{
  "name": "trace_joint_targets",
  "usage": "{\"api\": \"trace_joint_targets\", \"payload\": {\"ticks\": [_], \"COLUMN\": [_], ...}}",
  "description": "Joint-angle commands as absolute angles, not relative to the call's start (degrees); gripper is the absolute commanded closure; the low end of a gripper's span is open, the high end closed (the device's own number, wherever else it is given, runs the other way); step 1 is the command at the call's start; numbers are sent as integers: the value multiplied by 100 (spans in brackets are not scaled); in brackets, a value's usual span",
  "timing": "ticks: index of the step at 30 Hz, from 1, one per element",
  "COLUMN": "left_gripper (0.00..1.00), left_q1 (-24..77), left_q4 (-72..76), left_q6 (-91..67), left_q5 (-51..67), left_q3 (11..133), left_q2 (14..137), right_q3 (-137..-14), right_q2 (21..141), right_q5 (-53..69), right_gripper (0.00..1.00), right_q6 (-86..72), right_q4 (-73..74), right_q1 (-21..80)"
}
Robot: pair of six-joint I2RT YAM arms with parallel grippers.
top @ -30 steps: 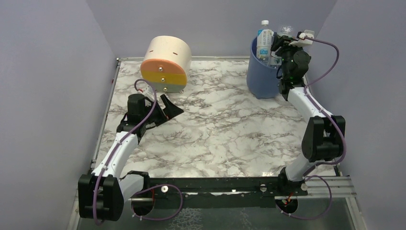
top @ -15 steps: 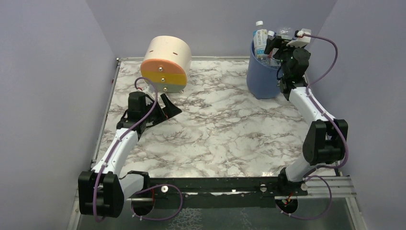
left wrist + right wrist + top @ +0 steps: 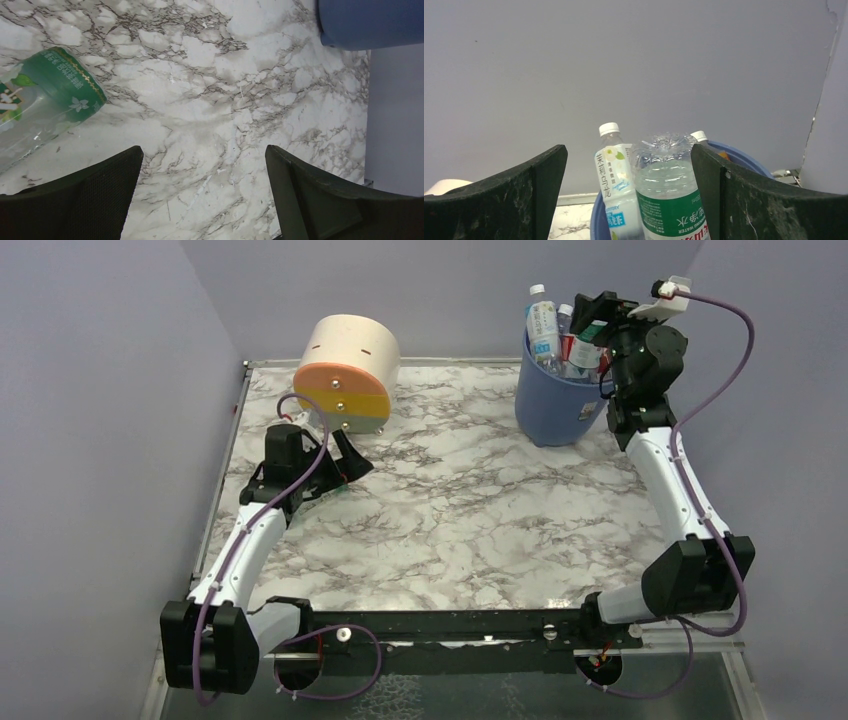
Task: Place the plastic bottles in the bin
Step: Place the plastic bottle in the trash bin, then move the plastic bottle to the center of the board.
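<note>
R arm reaches up, right gripper (image 3: 597,312) just above the bin (image 3: 548,410) at its right rim; I read jaws wide apart. Plastic bottles (image 3: 545,330) stand packed in bin, just ahead of jaws. L arm low, well left of bin; left gripper (image 3: 202,160) jaws apart. Green-label bottle (image 3: 47,97) lies on surface (image 3: 210,100), just outside its left jaw.

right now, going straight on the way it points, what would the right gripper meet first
Probably the clear green-labelled plastic bottle standing bottom-up in the round blue plastic bin, though depth is unclear.
</note>
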State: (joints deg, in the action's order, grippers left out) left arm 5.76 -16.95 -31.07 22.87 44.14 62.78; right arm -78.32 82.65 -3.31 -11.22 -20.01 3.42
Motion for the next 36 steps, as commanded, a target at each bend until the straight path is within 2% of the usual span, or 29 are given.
{"api": "trace_joint_targets", "payload": {"ticks": [1, 17, 29, 36], "left_gripper": [1, 1, 1, 1], "left_q1": [598, -237, -1243, -1308], "left_q4": [-2092, -2722, -2476, -2344], "left_q6": [-2737, -2489, -2369, -2606], "left_q5": [1751, 63, -185, 0], "left_q3": [4686, 4882, 4811, 4751], "left_q2": [6181, 6197, 6942, 7354], "right_q3": [-8048, -7548, -6705, -6519], "right_q2": [8047, 7160, 6771, 6741], "right_q5": [89, 1855, 2330, 2461], "right_gripper": [3, 3, 2, 2], "right_q6": [-1395, -2026, -2173, -2179], "right_q4": [-1387, -328, -204, -237], "right_q1": [374, 436, 1363, 1614]}}
